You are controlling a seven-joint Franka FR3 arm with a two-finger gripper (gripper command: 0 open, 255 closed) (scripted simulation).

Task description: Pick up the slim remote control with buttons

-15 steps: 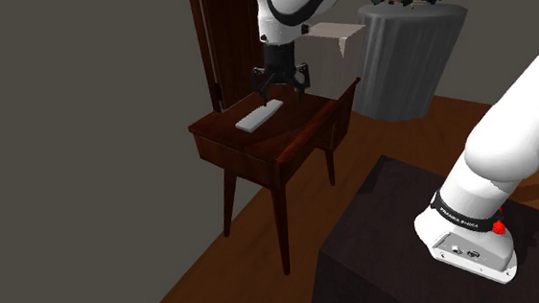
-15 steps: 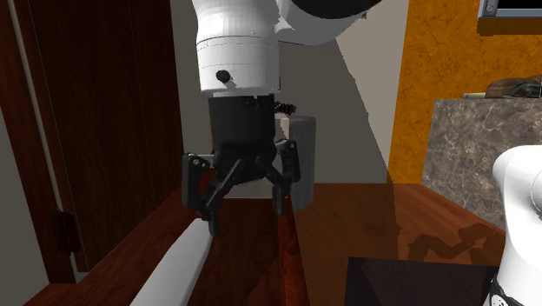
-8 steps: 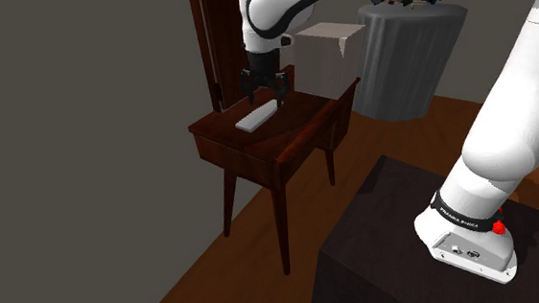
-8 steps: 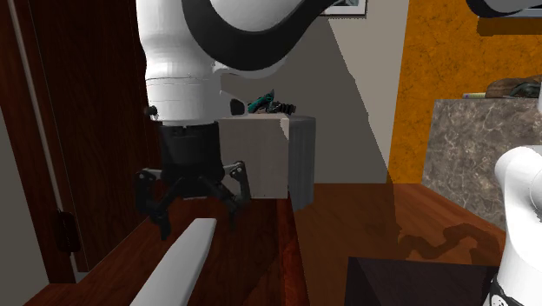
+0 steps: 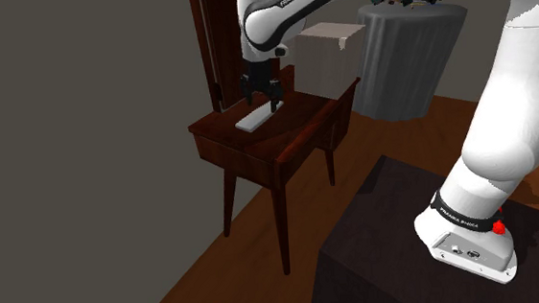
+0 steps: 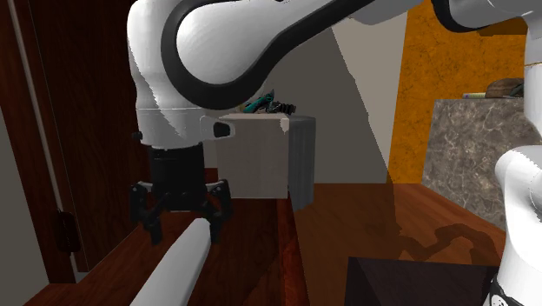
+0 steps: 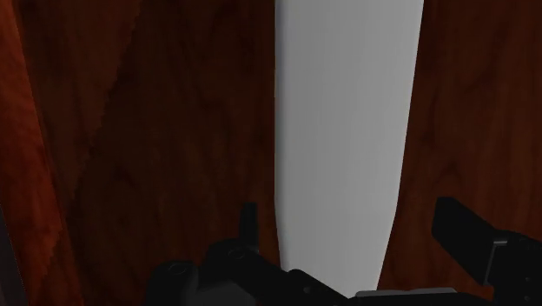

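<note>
The gripper (image 6: pixel 182 228) points straight down over the far end of the remote (image 6: pixel 176 268), its black fingers (image 6: pixel 213 224) spread wide, one on each side of the slim body. In the wrist view the fingers (image 7: pixel 465 231) stand clear of the pale strip on both sides, so nothing is clasped. The fingertips hang low, close to the wood, about level with the remote's top face.

The white arm (image 5: pixel 283 8) arches over from the stand (image 5: pixel 418 252) at the shoulder view's lower right. Its last link drops upright onto the small dark-red wooden table (image 5: pixel 291 140).

The remote (image 5: pixel 258 117) is drawn plain light grey (no buttons can be made out) and lies flat, lengthwise, near the middle of the tabletop. Bare wood shows along both its long sides, and it sits back from every edge.

Behind the table, on the second exterior view's left, stands a dark wooden door (image 6: pixel 87 130), close to the gripper's outer finger. Beyond the table's far end sits a pale box (image 6: pixel 256 161), just past the wrist. Toward that view's right there is open floor between the table and the stand
</note>
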